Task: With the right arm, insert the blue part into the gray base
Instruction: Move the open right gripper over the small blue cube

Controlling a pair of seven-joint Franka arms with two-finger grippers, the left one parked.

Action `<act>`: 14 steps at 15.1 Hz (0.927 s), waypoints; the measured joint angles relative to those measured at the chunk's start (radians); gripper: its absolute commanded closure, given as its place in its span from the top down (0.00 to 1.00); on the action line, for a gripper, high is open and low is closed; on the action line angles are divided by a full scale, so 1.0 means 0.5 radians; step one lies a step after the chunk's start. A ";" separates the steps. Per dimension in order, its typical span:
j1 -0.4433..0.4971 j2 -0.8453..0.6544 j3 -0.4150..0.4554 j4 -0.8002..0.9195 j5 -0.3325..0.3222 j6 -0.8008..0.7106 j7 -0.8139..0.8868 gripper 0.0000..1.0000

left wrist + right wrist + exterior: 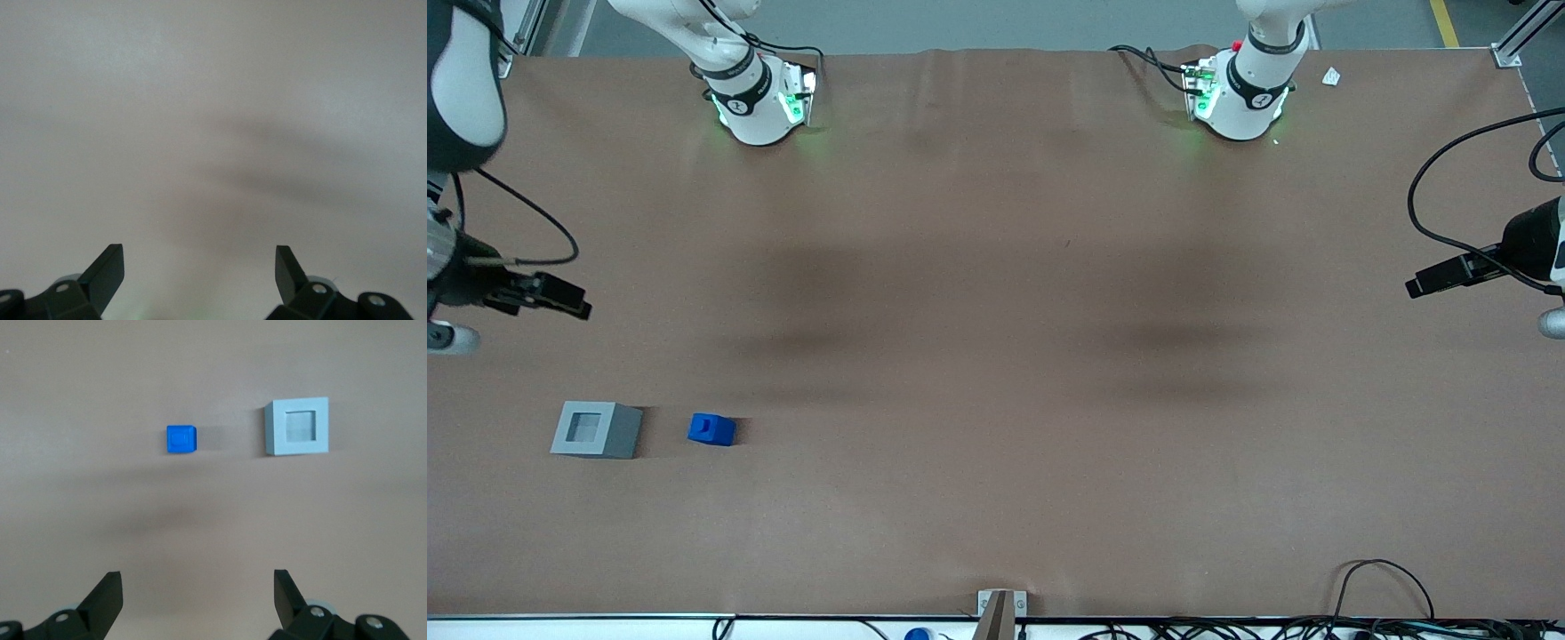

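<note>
Right arm's gripper (195, 600) hangs wide open above the table (996, 356); its wrist camera reveals the gray base (297, 427) recess, blue part (181, 440) beside it.

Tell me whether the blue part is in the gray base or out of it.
Out. The blue part sits on the table beside the gray base, whose recess is empty. The gripper hangs open above them, holding nothing.

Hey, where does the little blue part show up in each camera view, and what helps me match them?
Front view: the blue part sits on the table beside the gray base, nearer the camera than the gripper.
Right wrist view: blue part, apart from the base, ahead of the open fingers.
Left wrist view: not in it.
Shared landmark: the gray base.
</note>
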 measured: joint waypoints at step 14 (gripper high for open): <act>0.155 0.613 0.016 0.005 0.005 0.668 0.142 1.00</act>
